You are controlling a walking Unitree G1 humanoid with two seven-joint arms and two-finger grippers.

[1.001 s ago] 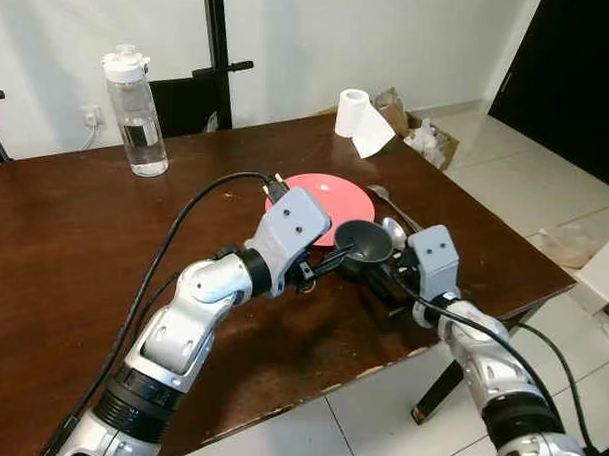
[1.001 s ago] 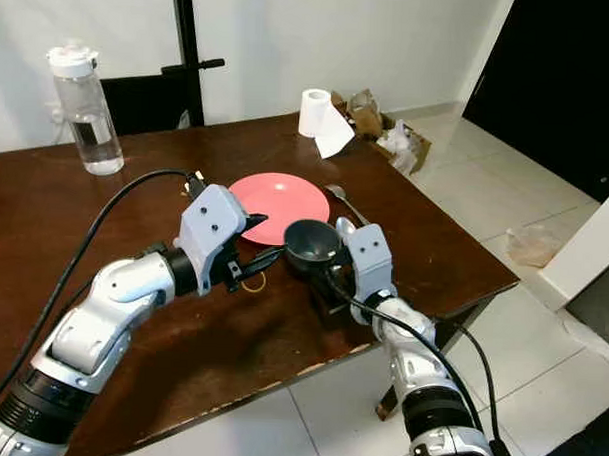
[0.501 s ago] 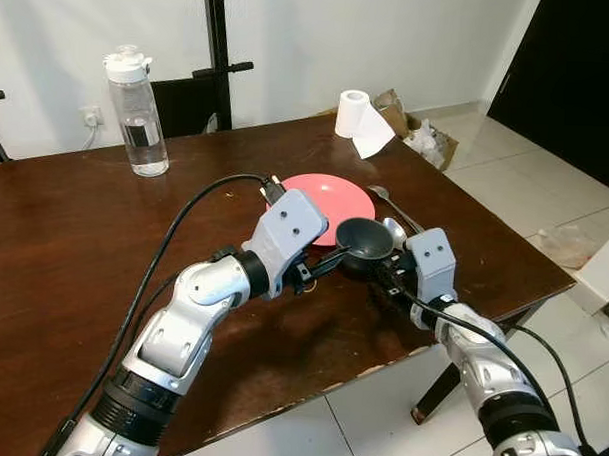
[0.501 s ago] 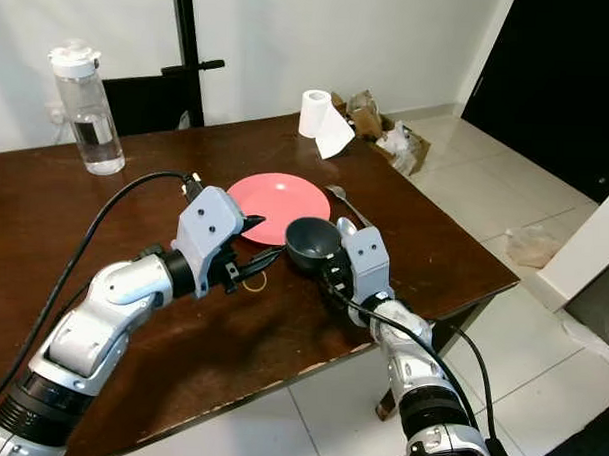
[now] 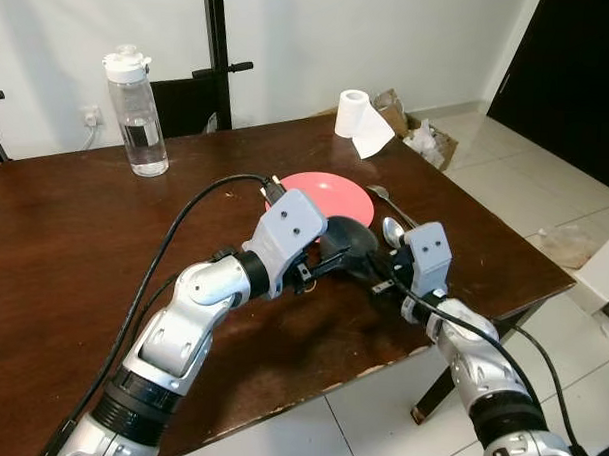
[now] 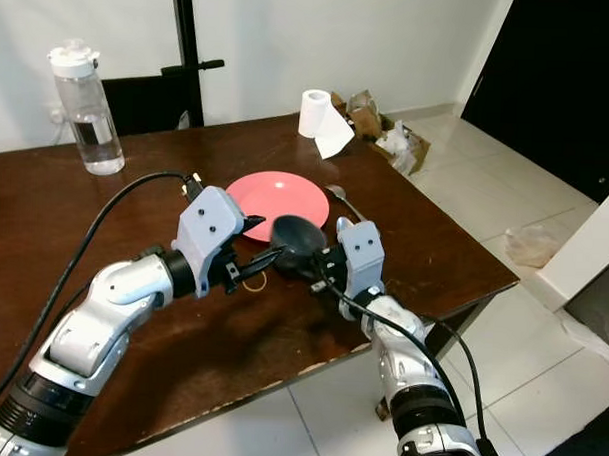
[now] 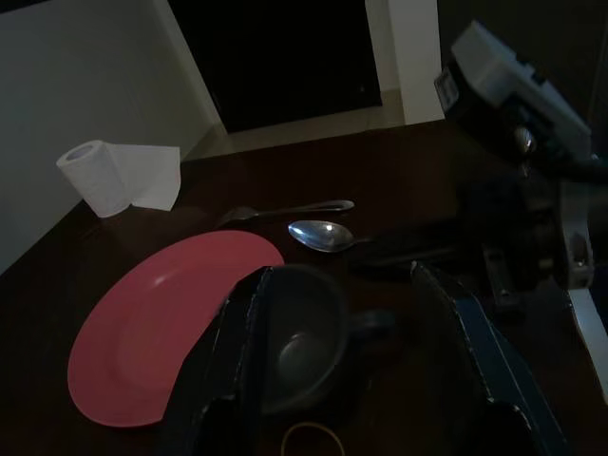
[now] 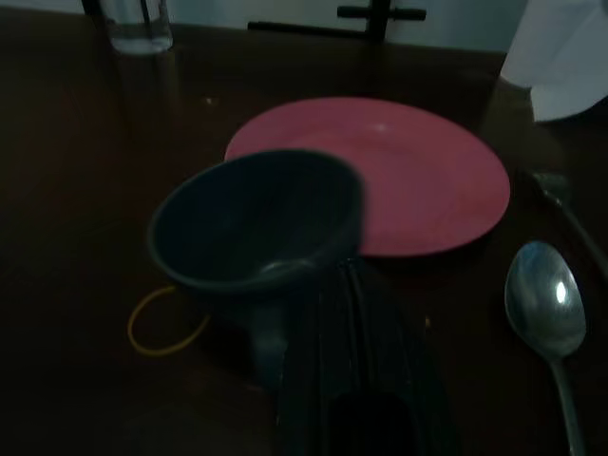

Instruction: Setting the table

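Above the dark surface [image 5: 74,240], beside the pink plate [image 5: 331,194], we are pinching a tilted dark cup [image 6: 296,240] by its handle in our right end effector [image 6: 318,269], risking knocking it against our spread left end effector [image 7: 351,370].

A home dining area: dark wooden table [image 5: 74,240], pale tiled floor [image 5: 546,186], white wall [image 5: 311,38], a water bottle [image 5: 134,112] at 11 o'clock, a paper roll [image 5: 354,116] at 1 o'clock.
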